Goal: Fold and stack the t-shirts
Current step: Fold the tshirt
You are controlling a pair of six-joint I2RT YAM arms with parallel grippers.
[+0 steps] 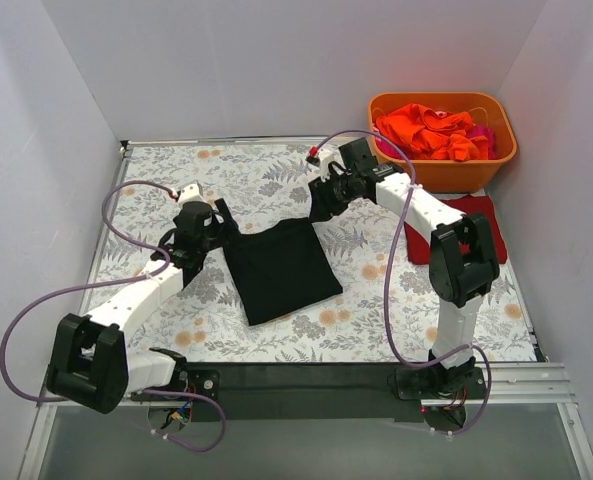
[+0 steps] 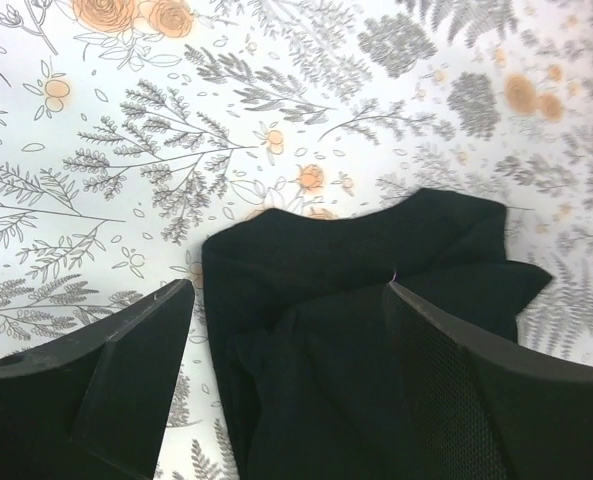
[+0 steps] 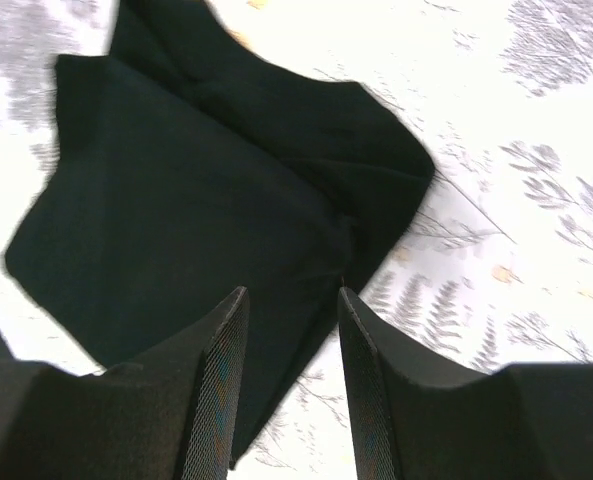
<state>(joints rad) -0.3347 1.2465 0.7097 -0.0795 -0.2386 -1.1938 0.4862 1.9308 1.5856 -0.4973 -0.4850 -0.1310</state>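
Left gripper (image 2: pixel 288 290) is spread wide, its dark textured fingers (image 2: pixel 476 390) straddling the rumpled collar end of the soft black fabric t-shirt (image 1: pixel 281 270) with nothing pinched. Over to the right gripper (image 3: pixel 291 292): jaws parted only narrowly, poised over the shirt's opposite upper corner, and that view is blurred, so contact with the cloth is hard to judge. The shirt lies mid-table as a rough, tilted square, flat in the middle and bunched at both far corners, on the grey-and-orange floral leaf-print tablecloth (image 1: pixel 166 180). Further out, at the far right corner, the rigid orange plastic tub (image 1: pixel 446 172) holds crumpled bright orange t-shirts (image 1: pixel 421 130) and a scrap of pink cloth (image 1: pixel 484 135) at its right end. Just in front of it lies a flat dark red t-shirt (image 1: pixel 479 210), partly hidden behind the right arm.
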